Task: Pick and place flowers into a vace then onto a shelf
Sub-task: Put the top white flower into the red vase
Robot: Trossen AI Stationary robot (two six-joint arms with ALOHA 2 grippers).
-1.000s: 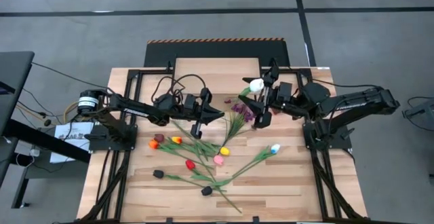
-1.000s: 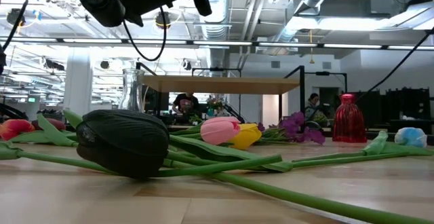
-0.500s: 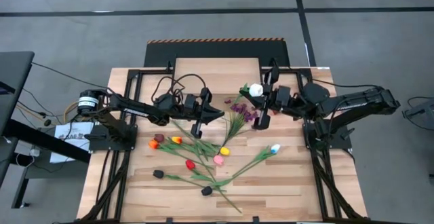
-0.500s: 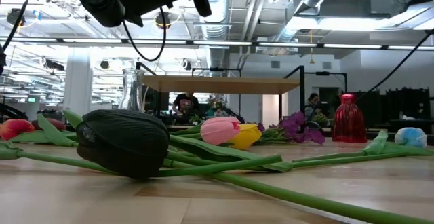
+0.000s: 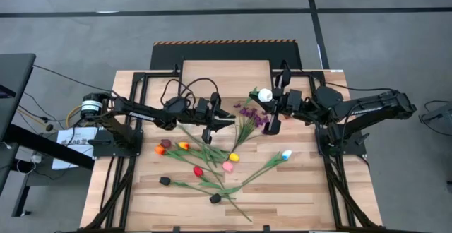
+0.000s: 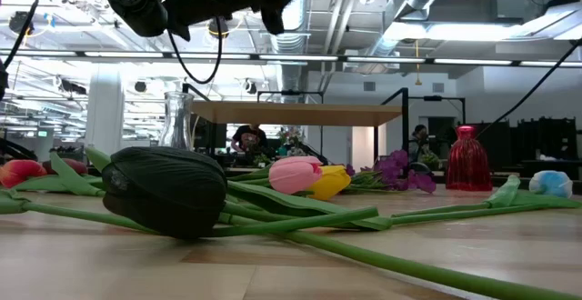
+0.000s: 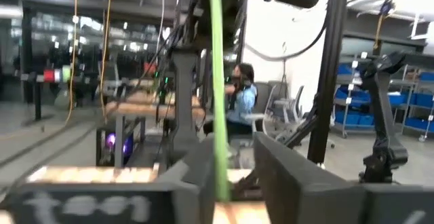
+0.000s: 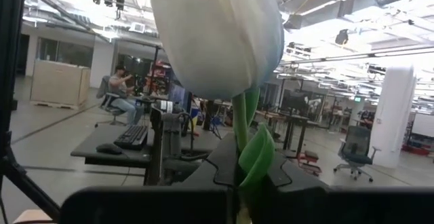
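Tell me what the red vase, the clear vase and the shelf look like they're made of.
Red vase: likely glass, glossy and translucent, with ribbed highlights. Clear vase: glass or clear plastic, since the room shows through it. Shelf: pale matte wood board on thin black legs, probably metal.

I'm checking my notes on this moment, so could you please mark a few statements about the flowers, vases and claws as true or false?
1. The right claw is shut on the white flower. True.
2. The red vase lies on its side. False: it stands upright.
3. A green stem runs between the left claw's fingers. True.
4. The black flower stands in the clear vase. False: it lies on the table.
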